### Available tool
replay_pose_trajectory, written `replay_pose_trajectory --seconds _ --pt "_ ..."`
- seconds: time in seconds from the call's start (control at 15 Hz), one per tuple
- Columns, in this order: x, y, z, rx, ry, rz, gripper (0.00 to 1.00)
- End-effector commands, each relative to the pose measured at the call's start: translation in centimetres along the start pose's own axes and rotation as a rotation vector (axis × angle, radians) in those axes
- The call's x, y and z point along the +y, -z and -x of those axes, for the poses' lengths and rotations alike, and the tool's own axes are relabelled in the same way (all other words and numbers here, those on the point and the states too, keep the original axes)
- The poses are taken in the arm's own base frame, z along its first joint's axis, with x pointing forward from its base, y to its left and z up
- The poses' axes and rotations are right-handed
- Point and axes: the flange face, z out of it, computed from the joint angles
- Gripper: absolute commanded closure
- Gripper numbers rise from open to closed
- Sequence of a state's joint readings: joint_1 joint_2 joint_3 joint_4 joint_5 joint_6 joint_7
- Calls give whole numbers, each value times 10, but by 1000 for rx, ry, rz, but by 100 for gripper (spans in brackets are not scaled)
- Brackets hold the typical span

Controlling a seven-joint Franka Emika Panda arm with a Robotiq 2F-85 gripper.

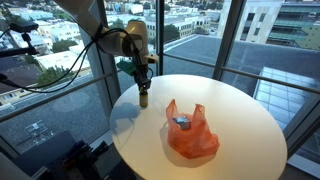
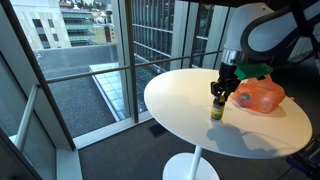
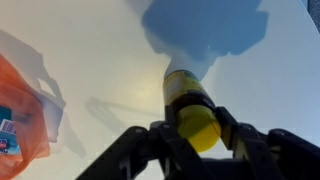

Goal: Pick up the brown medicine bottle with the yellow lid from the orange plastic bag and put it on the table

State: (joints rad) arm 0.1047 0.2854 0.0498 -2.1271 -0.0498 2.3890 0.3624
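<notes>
hand [image 3: 198, 134] clamped on bottle [image 3: 186, 95] at lid [image 3: 196, 120] | bottle upright, long axis vertical, straight below hand, base at or just off counter [image 3: 100, 55], can't tell which | bag [image 3: 22, 115] at 9 o'clock in wrist view, apart | next, likely: release, lift straight up

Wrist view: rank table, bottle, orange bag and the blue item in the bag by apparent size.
1. table, fills most of the frame.
2. orange bag and bottle: look about alike. The bag is cut off at the frame edge and the bottle is nearest the camera, so unranked.
3. blue item, smallest.
</notes>
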Motion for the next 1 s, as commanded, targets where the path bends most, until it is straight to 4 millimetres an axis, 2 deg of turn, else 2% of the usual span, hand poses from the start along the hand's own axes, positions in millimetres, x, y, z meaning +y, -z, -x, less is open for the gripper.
replay_pose_trajectory --seconds 0.0,0.07,0.2,0.27,0.4,0.6,0.93 --pt "3 -4 -3 24 24 -11 80" --pt "4 -5 -3 27 25 -12 80" --pt "6 -6 -3 30 25 -11 64" --pt "7 -5 -3 32 24 -10 30" --pt "10 -3 -3 36 19 -8 23" --pt "15 5 -2 32 4 -7 1" --pt "30 28 -2 14 -49 9 0"
